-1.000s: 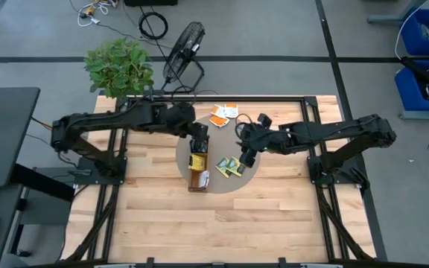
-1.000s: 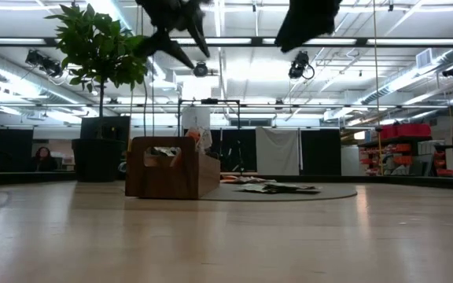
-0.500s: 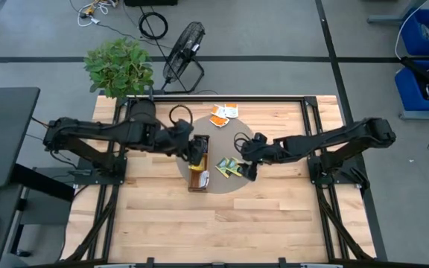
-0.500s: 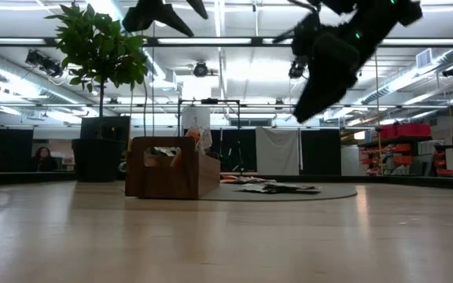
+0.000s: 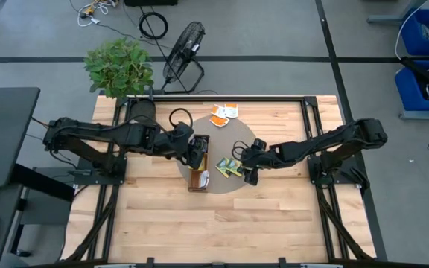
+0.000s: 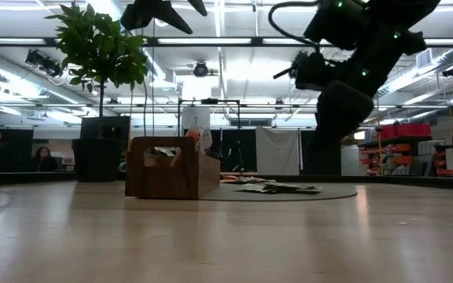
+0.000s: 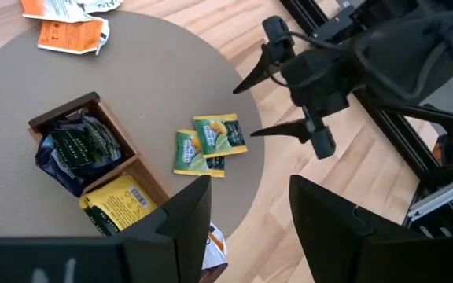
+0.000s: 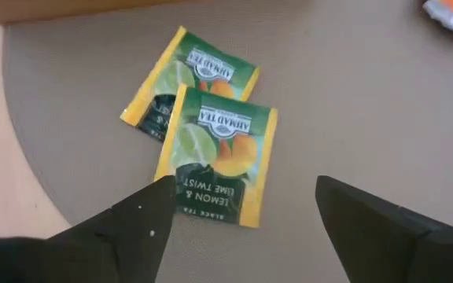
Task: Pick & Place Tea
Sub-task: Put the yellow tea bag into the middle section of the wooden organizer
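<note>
Since half a second ago, the right gripper has dropped lower over the round grey mat, while the left arm has barely moved. The right gripper's two dark fingers are spread wide and hold nothing. Directly ahead of them, between the fingertips and just beyond, lie two yellow-green lemon and lime tea sachets, flat on the mat, the nearer one overlapping the farther one. In the high view this pair sits just beside the gripper, on the side towards the left arm.

The left gripper hovers over the long wooden tray, its fingers parted and empty. Below it, the tray's compartments hold dark blue-black sachets and a yellow sachet, with an orange-and-white sachet at the gripper's near edge. Farther from both grippers, at the far rim of the mat, lie loose orange-and-white sachets.

In the low view the tray stands on the table, with the right arm hanging down close beside it.
</note>
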Controlling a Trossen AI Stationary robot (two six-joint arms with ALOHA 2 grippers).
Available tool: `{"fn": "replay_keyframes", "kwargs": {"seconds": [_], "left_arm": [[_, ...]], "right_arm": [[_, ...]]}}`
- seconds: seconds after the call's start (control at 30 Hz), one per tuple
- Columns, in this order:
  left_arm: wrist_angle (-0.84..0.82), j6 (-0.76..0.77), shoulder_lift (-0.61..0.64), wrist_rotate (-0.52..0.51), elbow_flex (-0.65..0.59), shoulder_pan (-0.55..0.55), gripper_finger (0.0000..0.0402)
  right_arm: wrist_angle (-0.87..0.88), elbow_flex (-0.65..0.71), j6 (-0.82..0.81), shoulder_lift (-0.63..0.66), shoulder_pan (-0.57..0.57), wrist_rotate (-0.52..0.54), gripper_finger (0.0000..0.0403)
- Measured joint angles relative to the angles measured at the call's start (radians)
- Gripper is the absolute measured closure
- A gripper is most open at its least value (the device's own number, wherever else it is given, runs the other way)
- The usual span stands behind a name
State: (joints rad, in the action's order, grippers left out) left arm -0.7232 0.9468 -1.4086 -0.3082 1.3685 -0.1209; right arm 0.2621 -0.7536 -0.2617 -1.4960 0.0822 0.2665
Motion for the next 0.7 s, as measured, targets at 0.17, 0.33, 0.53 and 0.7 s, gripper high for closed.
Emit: {"fn": "replay_keyframes", "kwargs": {"seconds": [0.17,0.33,0.53,0.7], "left_arm": [[-0.001,0.006,0.0,-0.005,0.0,-0.008,0.0223],[-0.002,0.011,0.0,-0.012,-0.001,-0.008,0.0223],[-0.002,0.011,0.0,-0.014,-0.001,-0.008,0.0223],[-0.001,0.011,0.0,-0.014,-0.001,-0.007,0.0223]], "right_arm": [[-0.041,0.0,-0.028,-0.076,0.0,-0.039,0.008],[-0.071,0.0,-0.025,-0.146,0.0,-0.042,0.0079],[-0.098,-0.003,-0.045,-0.183,0.0,-0.039,0.0084],[-0.104,-0.003,-0.034,-0.185,0.0,-0.042,0.0101]]}}
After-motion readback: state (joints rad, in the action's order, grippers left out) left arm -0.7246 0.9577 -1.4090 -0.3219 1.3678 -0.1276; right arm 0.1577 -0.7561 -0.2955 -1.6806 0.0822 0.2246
